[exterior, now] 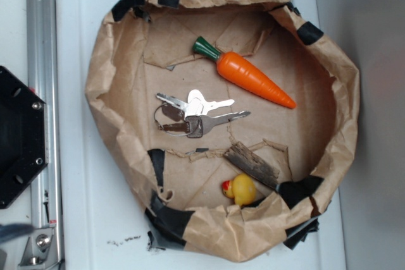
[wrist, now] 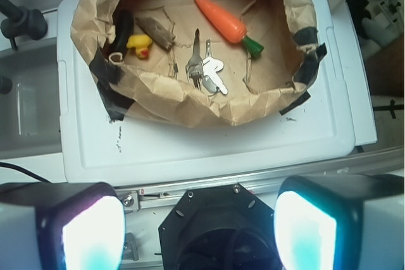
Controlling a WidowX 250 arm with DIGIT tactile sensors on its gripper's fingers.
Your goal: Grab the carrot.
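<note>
The carrot [exterior: 250,74] is glossy orange with a dark green stem cap. It lies slanted on the floor of a brown paper bowl [exterior: 101,80], in the far right part, tip toward the right. It also shows in the wrist view [wrist: 223,21]. My gripper [wrist: 199,229] is open and empty, its two pads wide apart. It hangs above the black robot base [wrist: 221,232], well back from the bowl. The gripper does not show in the exterior view.
In the bowl lie a bunch of keys [exterior: 196,115], a piece of wood [exterior: 252,164] and a small yellow rubber duck [exterior: 240,189]. The bowl sits on a white lid [exterior: 82,219]. A metal rail [exterior: 41,42] and the black base [exterior: 19,137] stand at the left.
</note>
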